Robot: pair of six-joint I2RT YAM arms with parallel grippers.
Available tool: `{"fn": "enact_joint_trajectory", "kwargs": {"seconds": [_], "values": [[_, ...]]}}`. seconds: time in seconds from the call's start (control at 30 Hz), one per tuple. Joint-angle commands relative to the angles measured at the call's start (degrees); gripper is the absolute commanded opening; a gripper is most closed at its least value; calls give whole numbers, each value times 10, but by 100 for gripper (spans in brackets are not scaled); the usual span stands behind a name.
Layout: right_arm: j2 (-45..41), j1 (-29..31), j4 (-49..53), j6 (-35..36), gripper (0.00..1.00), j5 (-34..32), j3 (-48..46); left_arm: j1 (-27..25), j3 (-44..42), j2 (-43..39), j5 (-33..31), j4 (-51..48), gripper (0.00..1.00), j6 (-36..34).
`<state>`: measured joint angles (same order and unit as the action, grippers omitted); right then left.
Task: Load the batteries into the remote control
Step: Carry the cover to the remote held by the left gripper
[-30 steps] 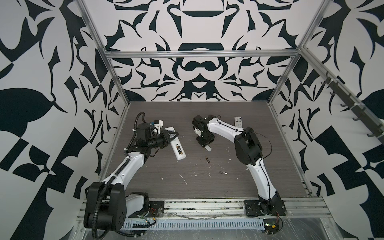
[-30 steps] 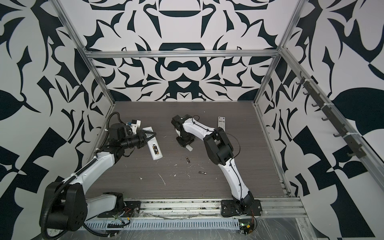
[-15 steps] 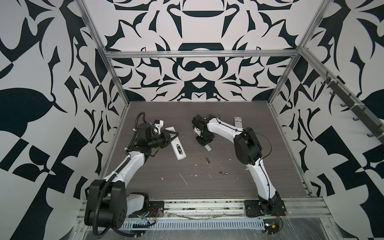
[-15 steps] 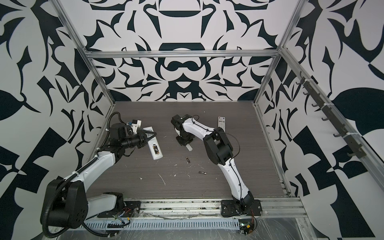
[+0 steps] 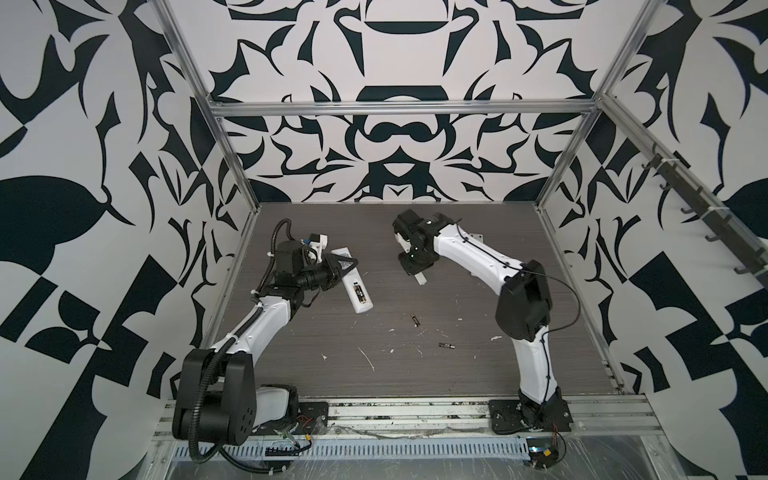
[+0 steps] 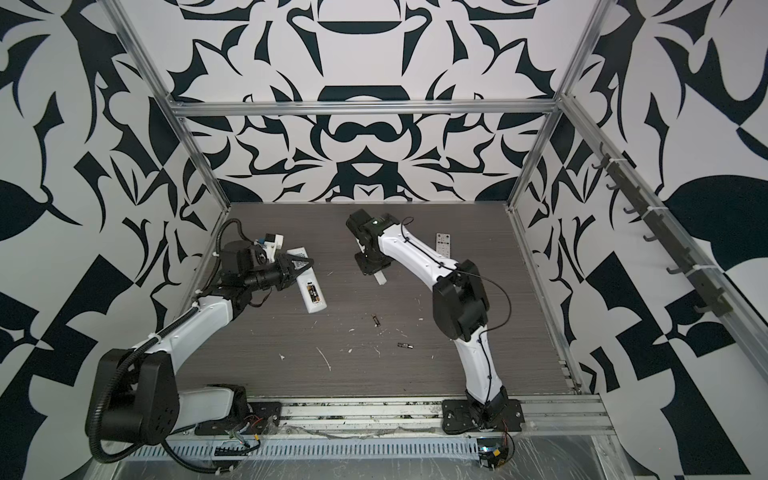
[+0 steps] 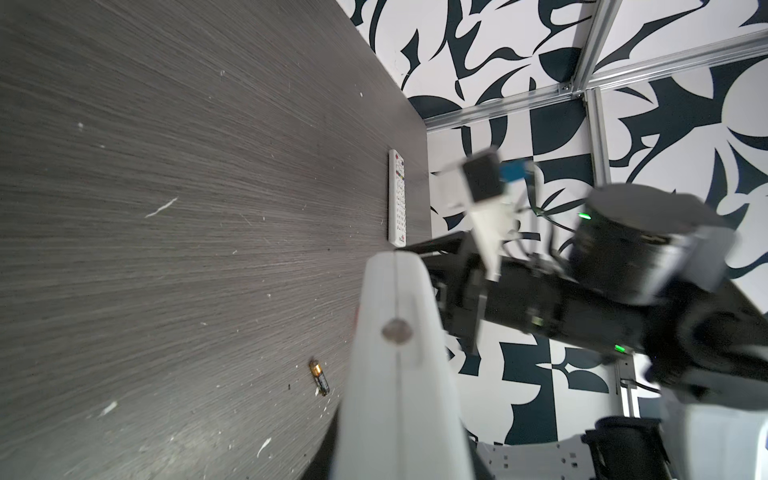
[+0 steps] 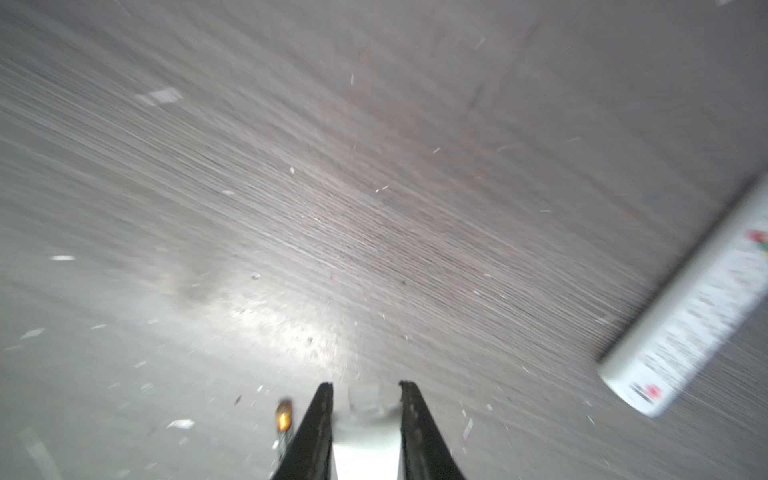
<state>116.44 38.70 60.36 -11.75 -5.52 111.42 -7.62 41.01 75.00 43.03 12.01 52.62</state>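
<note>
**Both pincers gripping, two batteries loose on the desk**

Nearest on the grey desk [image 5: 457, 382] lie white scraps [image 5: 366, 358]. Just beyond them, right of the middle, the nearer battery [image 5: 446, 345] lies on its side. The farther battery [image 5: 414, 320] lies a little beyond it and to its left, apart from it. Both appear in both top views.

Farther back on the left, the left pincer [image 5: 347, 268] is clamped on the far part of the white remote control [image 5: 357, 305]. The remote's back faces up with its battery bay open. The seated batteries [image 6: 312, 292], dark with coppery bands, lie in the bay, though their number is hard to tell.

At about the same depth near the middle, the right pincer [image 5: 417, 272] points down. It is narrowed onto a white flat piece [image 8: 365, 446] held between its black fingers [image 8: 322, 432].

At the far right a second remote [image 6: 443, 244] lies flat, buttons up, well apart from the batteries.
</note>
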Motion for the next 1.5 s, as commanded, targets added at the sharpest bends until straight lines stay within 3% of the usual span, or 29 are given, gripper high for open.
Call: {"fn": "enact_joint_trajectory", "kwargs": {"seconds": [0.0, 0.2, 0.4, 0.83, 1.27, 1.47], "values": [[-65, 13, 27, -73, 0, 3, 46, 1, 29, 10, -9, 36, 0, 0], [-70, 53, 29, -160, 0, 32, 150, 1, 60, 33, -37, 75, 0, 17], [-74, 103, -69, -196, 0, 48, 143, -3, 65, 39, -74, 120, 0, 54], [-26, 151, -96, -157, 0, 31, 163, -10, 43, 27, -113, 148, 0, 80], [-3, 157, -96, -113, 0, -16, 170, -10, 31, 26, -99, 167, 0, 92], [6, 157, -97, -111, 0, -5, 172, -10, 28, 31, -91, 182, 0, 99]]}}
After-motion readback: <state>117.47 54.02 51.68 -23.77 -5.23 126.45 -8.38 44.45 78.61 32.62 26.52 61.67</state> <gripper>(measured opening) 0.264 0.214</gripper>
